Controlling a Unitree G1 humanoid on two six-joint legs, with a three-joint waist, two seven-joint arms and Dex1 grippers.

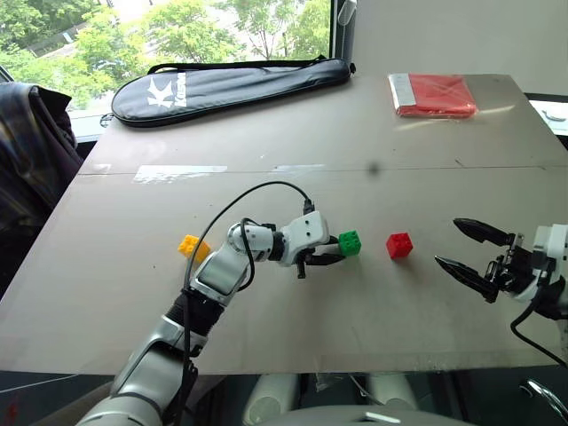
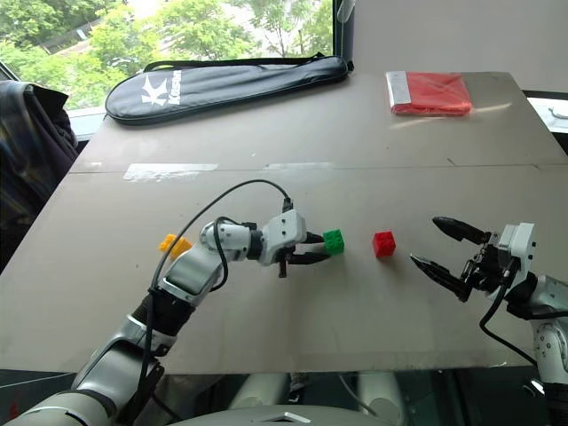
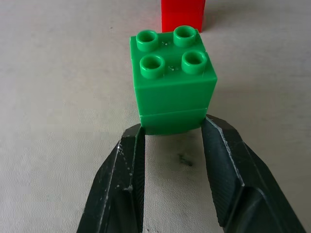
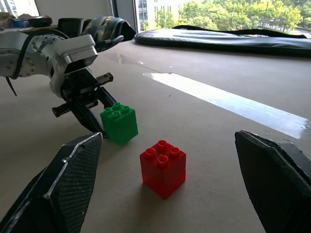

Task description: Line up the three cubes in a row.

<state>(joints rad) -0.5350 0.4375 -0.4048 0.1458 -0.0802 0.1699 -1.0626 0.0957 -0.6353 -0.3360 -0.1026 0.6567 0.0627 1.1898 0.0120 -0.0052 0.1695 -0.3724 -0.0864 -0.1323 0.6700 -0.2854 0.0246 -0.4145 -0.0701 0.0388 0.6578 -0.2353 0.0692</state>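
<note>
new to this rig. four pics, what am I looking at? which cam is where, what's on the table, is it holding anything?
It is a two-armed humanoid robot at a table. Each arm ends in a tool with two black fingers.

The two wide pictures come from a stereo camera on its head, looking down over both arms. The two close-ups come from cameras on the wrists, each looking along that arm's own fingers.

On the table lie three studded toy bricks: a yellow cube, a green cube and a red cube. Farther back are a black racket bag and a flat red packet.

The left tool is shut on the green cube; the left wrist view shows its fingers pressed on the cube's lower sides. The right tool is open and holds nothing.
</note>
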